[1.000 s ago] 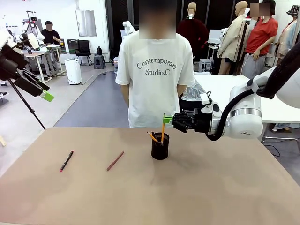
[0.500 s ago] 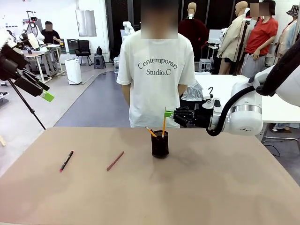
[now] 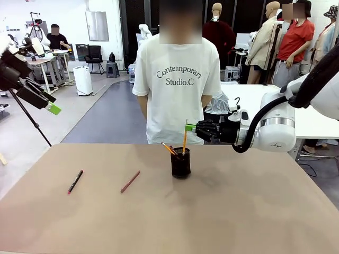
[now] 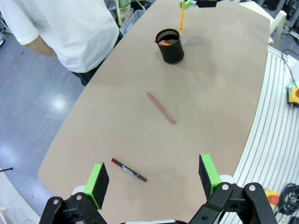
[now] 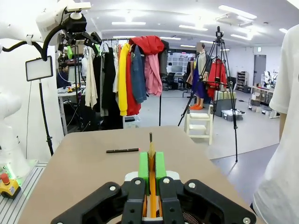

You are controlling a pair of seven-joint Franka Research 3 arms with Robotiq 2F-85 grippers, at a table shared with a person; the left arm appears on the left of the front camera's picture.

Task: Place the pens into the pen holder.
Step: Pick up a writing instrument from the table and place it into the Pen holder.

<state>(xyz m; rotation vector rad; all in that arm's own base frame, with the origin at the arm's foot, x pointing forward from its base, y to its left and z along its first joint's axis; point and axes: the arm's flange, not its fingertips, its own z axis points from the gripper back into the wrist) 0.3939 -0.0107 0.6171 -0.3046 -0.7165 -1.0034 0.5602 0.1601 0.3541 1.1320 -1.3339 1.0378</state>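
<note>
The black mesh pen holder (image 3: 180,164) stands at mid-table, and the left wrist view has it at the far end (image 4: 170,46). My right gripper (image 3: 189,127) is shut on an orange-yellow pencil (image 3: 185,139) that stands upright with its lower end just above the holder's rim. Another orange stick (image 3: 168,148) leans in the holder. On the left of the table lie the black pen (image 3: 75,181) and, nearer the holder, the reddish-pink pen (image 3: 130,181). My left gripper (image 3: 52,108) hangs open high over the left side, above the black pen (image 4: 129,170) and the pink pen (image 4: 161,108).
A person in a white T-shirt (image 3: 176,79) stands at the far edge behind the holder, hands not over the table. The right wrist view looks along the pencil (image 5: 151,156) over the table to the black pen (image 5: 122,150). A tripod (image 3: 29,119) stands off the left edge.
My right gripper has risen a little with the pencil. The holder has shifted slightly toward the far side. The left arm and the two lying pens have not moved.
</note>
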